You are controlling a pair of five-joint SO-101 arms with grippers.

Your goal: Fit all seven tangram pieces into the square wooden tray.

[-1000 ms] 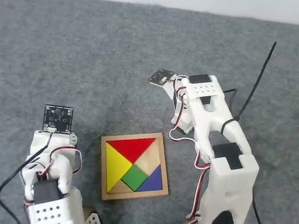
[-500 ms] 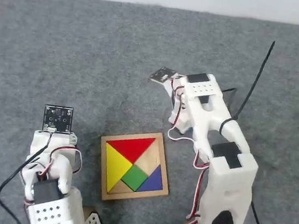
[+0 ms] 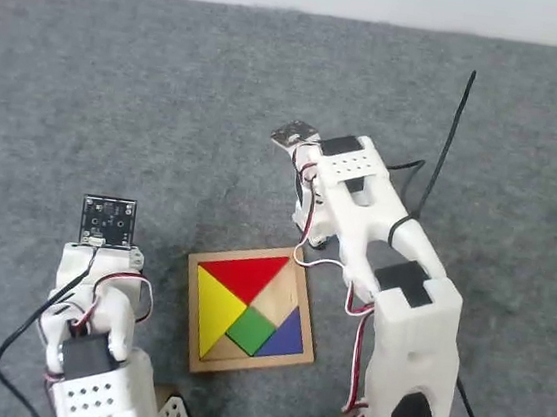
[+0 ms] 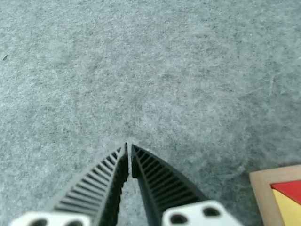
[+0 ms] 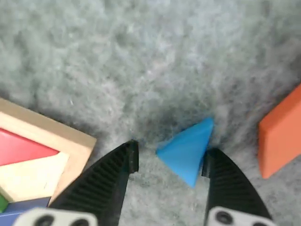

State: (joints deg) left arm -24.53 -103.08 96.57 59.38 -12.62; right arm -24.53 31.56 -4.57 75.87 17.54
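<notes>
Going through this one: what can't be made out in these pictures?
High view: the right arm covers whatever lies beyond the tray, hiding loose pieces there.
Right wrist view: the orange piece is cut by the frame edge; shape unclear.
Right wrist view: whether the right gripper touches the blue triangle, too close to tell.

we see the square wooden tray (image 3: 190, 304) flat on the carpet (image 3: 169, 106), holding a red triangle (image 3: 246, 273), a yellow triangle (image 3: 209, 306), a green square (image 3: 251, 330) and a dark blue triangle (image 3: 286, 338), with bare wood showing beside them. near its corner a light blue triangle (image 5: 186, 149) and an orange piece (image 5: 281, 136) lie loose.
</notes>
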